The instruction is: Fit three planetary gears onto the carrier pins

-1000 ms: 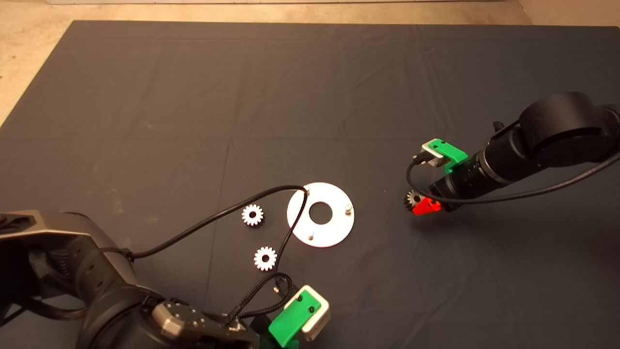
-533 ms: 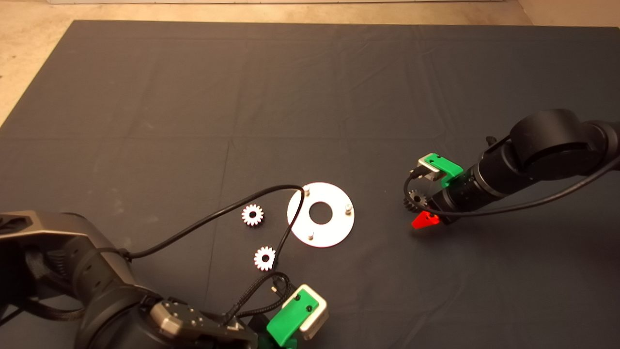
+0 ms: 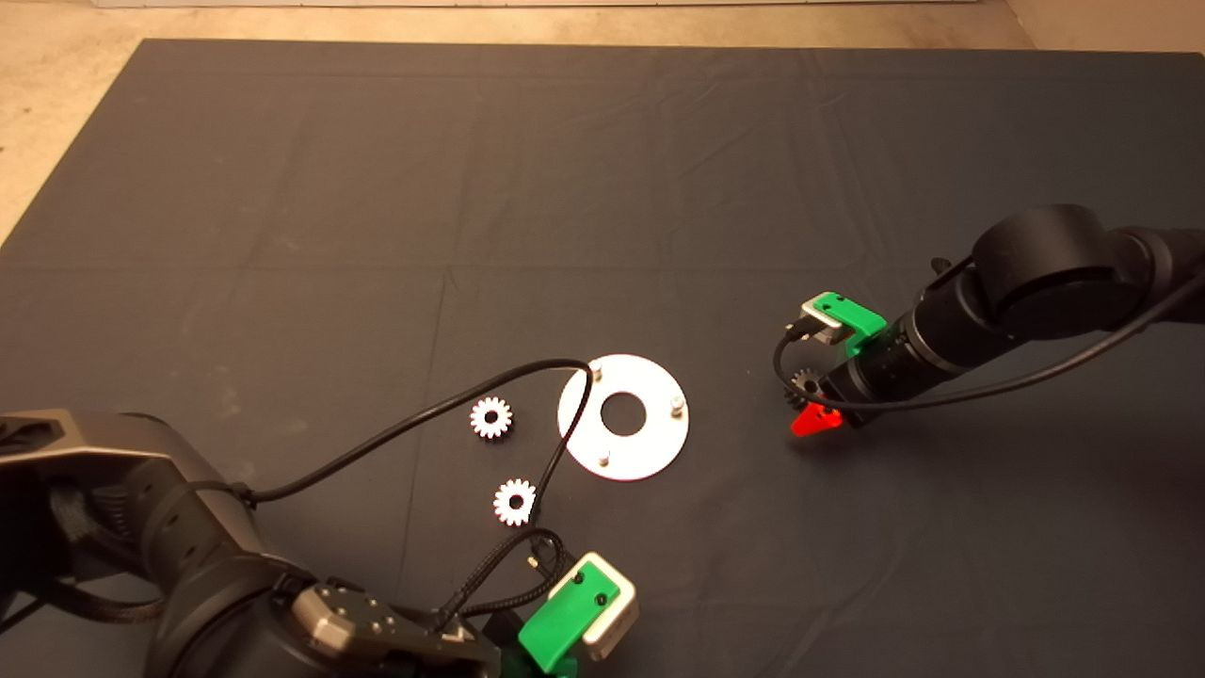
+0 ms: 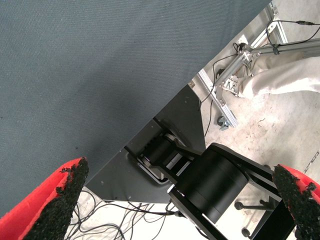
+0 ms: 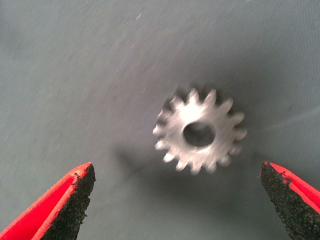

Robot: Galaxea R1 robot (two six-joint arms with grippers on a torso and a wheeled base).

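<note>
Hovering, my right tool (image 5: 177, 200) stands spread wide over a small silvery toothed gear (image 5: 199, 131) lying flat between my pads.

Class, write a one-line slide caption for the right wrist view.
Right gripper, jaws open, above a planetary gear lying flat on the dark mat.

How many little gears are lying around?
3: two gears on the mat left of the disc, one above the other; a third under the right claw.
</note>
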